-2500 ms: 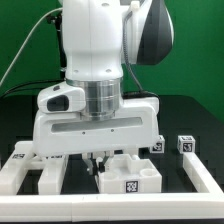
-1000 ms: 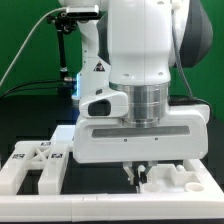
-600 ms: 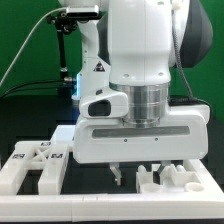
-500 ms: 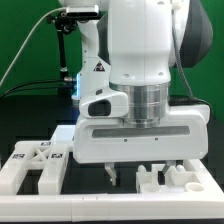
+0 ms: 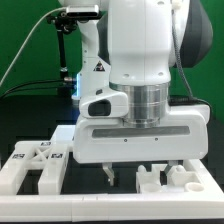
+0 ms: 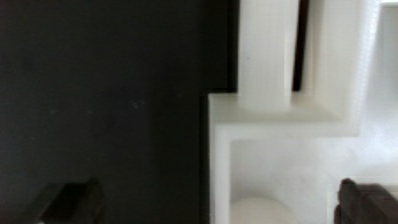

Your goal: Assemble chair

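My gripper [image 5: 133, 172] hangs low over the table with its jaws wide open and nothing clamped between them. A white notched chair piece [image 5: 168, 178] rests on the table just below it, toward the exterior view's right. In the wrist view the dark fingertips [image 6: 71, 205] stand far apart around my gripper [image 6: 219, 205]. The white chair piece [image 6: 294, 130] lies between them, nearer one finger, with black table beside it. More tagged white chair pieces [image 5: 30, 162] lie at the exterior view's left.
A long white rail [image 5: 100, 212] runs along the table's front edge. A black camera stand [image 5: 65, 50] with cables rises at the back left. The arm's wide white body [image 5: 140, 135] hides the table's middle.
The jaws have gone from shut to wide open, letting go of the notched white piece, which stays on the table. The arm has moved sideways.
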You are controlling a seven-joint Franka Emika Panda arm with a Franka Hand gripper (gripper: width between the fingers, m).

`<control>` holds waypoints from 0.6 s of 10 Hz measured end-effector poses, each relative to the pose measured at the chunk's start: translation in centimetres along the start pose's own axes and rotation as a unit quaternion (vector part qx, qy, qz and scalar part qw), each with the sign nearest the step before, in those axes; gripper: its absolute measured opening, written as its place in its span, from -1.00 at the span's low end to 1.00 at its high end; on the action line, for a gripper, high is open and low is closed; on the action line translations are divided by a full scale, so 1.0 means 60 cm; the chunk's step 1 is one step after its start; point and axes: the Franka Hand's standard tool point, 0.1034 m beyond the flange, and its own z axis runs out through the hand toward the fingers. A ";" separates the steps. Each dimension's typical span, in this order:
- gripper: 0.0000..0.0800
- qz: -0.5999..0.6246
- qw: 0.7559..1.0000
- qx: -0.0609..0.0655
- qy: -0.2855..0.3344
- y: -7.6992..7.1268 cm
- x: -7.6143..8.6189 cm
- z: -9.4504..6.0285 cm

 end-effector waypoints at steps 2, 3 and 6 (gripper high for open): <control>0.62 -0.003 1.000 0.000 -0.006 0.003 -0.010 -0.019; 0.62 -0.016 1.000 0.001 -0.020 0.016 -0.028 -0.041; 0.62 -0.020 0.997 0.006 -0.080 0.033 -0.085 -0.078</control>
